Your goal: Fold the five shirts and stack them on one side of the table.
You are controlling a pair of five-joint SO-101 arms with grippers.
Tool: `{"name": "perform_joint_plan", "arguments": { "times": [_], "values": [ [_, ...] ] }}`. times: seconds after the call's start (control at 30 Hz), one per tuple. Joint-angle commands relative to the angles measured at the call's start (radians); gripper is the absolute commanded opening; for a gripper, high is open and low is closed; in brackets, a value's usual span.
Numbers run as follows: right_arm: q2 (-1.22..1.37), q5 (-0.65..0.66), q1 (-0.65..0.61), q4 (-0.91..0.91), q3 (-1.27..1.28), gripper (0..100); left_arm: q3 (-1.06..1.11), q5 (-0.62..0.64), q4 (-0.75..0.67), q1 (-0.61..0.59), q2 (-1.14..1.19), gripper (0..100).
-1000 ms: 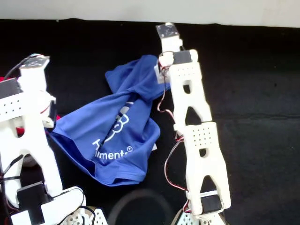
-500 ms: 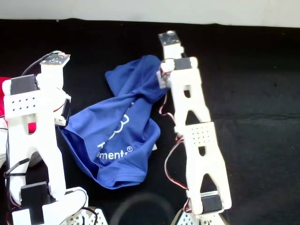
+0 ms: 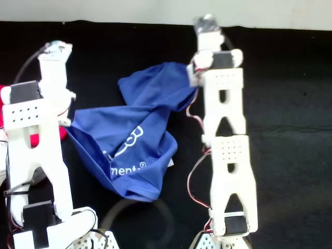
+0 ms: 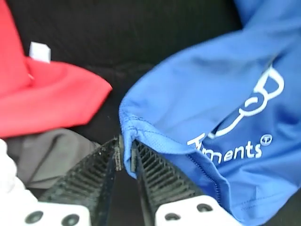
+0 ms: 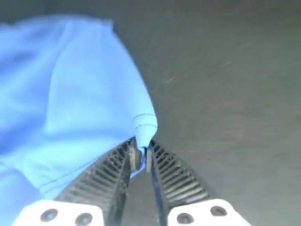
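A blue shirt [image 3: 135,140] with white print hangs bunched between the two arms over the black table [image 3: 280,104]. My left gripper [image 4: 126,153] is shut on the blue shirt's [image 4: 221,113] hem at its left edge, next to the left arm [image 3: 36,135]. My right gripper [image 5: 140,157] is shut on a corner of the blue shirt [image 5: 70,103], at the shirt's far right end by the right arm [image 3: 223,119]. A red shirt [image 4: 37,99] lies at the table's left edge, with a grey garment [image 4: 42,153] beside it.
The red shirt [image 3: 5,111] peeks out behind the left arm at the left edge. A pale wall strip [image 3: 155,10] runs along the far side of the table. Bare black cloth lies to the right of the right arm.
The right arm has lifted. The right arm shifted right, stretching the shirt's top corner out; the left arm raised the hem, and the shirt's lower part shifted slightly.
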Motion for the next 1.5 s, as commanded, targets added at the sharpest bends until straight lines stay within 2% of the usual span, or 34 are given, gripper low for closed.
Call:
{"name": "perform_joint_plan", "arguments": {
  "times": [0.0, 0.13, 0.33, 0.5, 0.63, 0.73, 0.93, 1.2, 1.47],
  "values": [
    [-0.220, -0.009, 0.021, 0.016, -0.113, 0.5, -0.140, 0.038, 0.025, 0.012, -0.007, 1],
    [-0.435, -0.005, 0.021, 0.016, -0.110, 0.5, -0.346, 0.051, 0.092, 0.013, -0.007, 1],
    [-0.750, -0.005, 0.024, 0.010, 0.033, 0.5, -0.668, 0.051, 0.097, 0.018, -0.007, 1],
    [-0.914, 0.002, 0.093, -0.056, 0.088, 0.5, -0.857, 0.049, 0.097, 0.082, -0.005, 1],
    [-1.010, 0.109, 0.128, -0.081, 0.122, 0.5, -0.958, 0.049, 0.157, 0.119, -0.007, 1],
    [-1.086, 0.137, 0.128, -0.073, 0.124, 0.5, -1.038, 0.046, 0.245, 0.131, -0.007, 1],
    [-1.224, 0.137, 0.130, -0.076, 0.124, 0.5, -1.138, 0.046, 0.345, 0.110, -0.008, 1],
    [-1.267, 0.138, 0.234, -0.214, 0.125, 0.5, -1.171, 0.044, 0.344, 0.062, -0.004, 1],
    [-1.305, 0.138, 0.245, -0.237, 0.122, 0.5, -1.116, 0.046, 0.361, 0.059, -0.074, 1]
  ]
}}
